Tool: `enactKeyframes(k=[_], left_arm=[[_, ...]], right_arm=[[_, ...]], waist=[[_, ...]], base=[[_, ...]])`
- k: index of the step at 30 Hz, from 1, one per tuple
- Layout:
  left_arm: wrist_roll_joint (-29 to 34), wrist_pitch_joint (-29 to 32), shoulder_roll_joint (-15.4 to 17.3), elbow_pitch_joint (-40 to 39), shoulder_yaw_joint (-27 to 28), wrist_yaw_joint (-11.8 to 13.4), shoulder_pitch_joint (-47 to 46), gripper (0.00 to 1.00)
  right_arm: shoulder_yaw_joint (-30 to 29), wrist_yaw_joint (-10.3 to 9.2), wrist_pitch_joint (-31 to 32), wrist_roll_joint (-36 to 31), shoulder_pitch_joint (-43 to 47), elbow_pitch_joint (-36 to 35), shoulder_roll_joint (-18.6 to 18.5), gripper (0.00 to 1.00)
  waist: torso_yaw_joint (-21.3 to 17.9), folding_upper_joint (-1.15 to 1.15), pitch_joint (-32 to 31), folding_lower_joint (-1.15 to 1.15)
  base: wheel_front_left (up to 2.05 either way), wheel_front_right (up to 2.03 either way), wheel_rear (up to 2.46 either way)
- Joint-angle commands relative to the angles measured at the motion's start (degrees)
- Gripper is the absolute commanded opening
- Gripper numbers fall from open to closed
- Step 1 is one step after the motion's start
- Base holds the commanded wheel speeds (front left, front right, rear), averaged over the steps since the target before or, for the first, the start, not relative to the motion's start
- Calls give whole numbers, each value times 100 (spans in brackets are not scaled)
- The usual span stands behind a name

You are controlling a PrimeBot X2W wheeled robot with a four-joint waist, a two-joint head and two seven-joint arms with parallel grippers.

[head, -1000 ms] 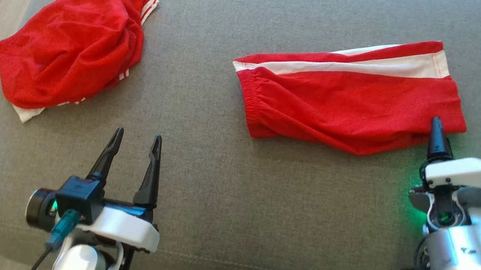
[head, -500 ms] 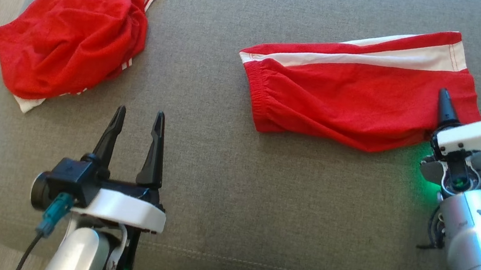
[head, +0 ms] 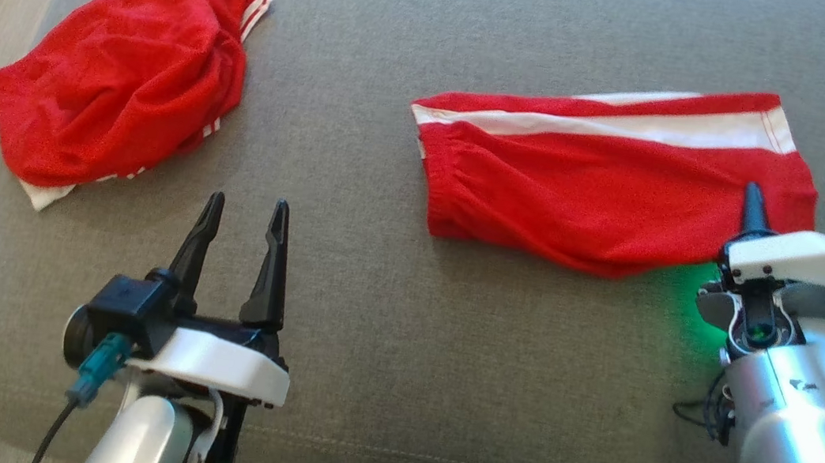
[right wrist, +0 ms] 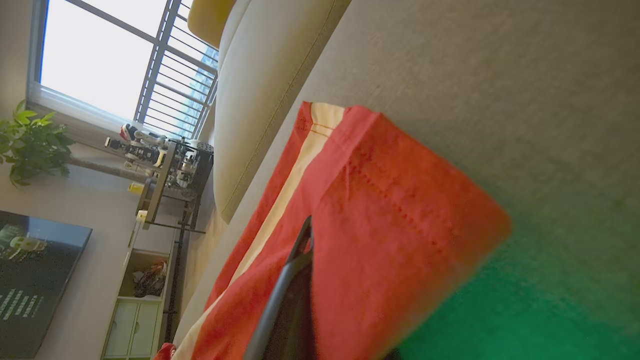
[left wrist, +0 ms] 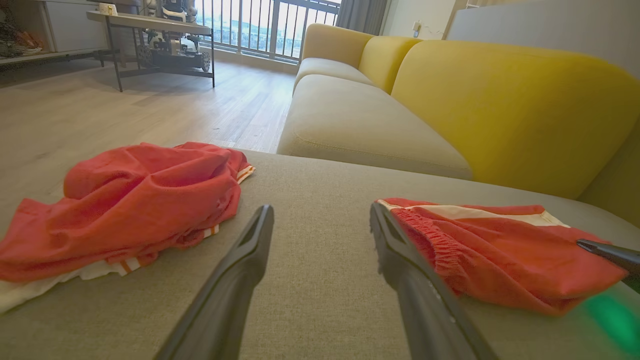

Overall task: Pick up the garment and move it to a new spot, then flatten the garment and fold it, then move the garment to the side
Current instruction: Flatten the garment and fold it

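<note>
Leave left gripper [head: 248, 203] parked low over the near cushion [head: 439, 394], jaws wide apart and empty, well clear of the cloth. Further right, rely on right gripper [head: 753, 198]: clamped shut on the near right corner of the shorts [head: 585, 194], one dark finger lying on top, the other hidden underneath. Probably the last step, shifting the folded piece aside. Lift only a little, then slide slowly and level to keep the layers flat rather than peeling open. Beware of swinging the waistband end round by hauling from a single corner. Set down fully before letting go.

Right of centre on the cushion: red, thin and limp, folded into a long band. Gathered elastic waistband at the left end, stitched hems at the right, white stripe along the far edge, near edge bulging slightly beside the finger. Likely to sag and crease if raised high. Farther left and well apart, a crumpled red heap [head: 122, 74] with white trim; beyond, in the left wrist view, a yellow sofa [left wrist: 500, 110]
</note>
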Motion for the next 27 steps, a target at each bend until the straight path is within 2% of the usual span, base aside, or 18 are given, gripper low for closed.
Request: enactKeyframes(k=[1, 11, 15, 23, 27], left_arm=[[42, -29, 13, -157, 194, -8, -67, 100], [59, -29, 13, -74, 207, -60, 143, 100], [52, -29, 13, -69, 189, -59, 215, 100], [63, -29, 13, -35, 150, -74, 311, 100], [65, -29, 13, -63, 165, -81, 353, 100]], right_arm=[[27, -1, -160, 64, 87, -161, 20, 0], [-465, -1, -555, -199, 323, 168, -421, 0], [-892, -1, -562, -589, 476, 101, -598, 0], [-1465, -1, -563, -1540, 580, 71, -323, 0], [-1372, -1, -564, -2055, 541, -429, 3, 0]], waist=[[-81, 0, -92, 0], [-307, 0, -398, 0], [-348, 0, -548, 0], [-346, 0, -741, 0], [-290, 0, -803, 0]], base=[[0, 0, 0], [0, 0, 0], [0, 0, 0], [0, 0, 0], [0, 0, 0]])
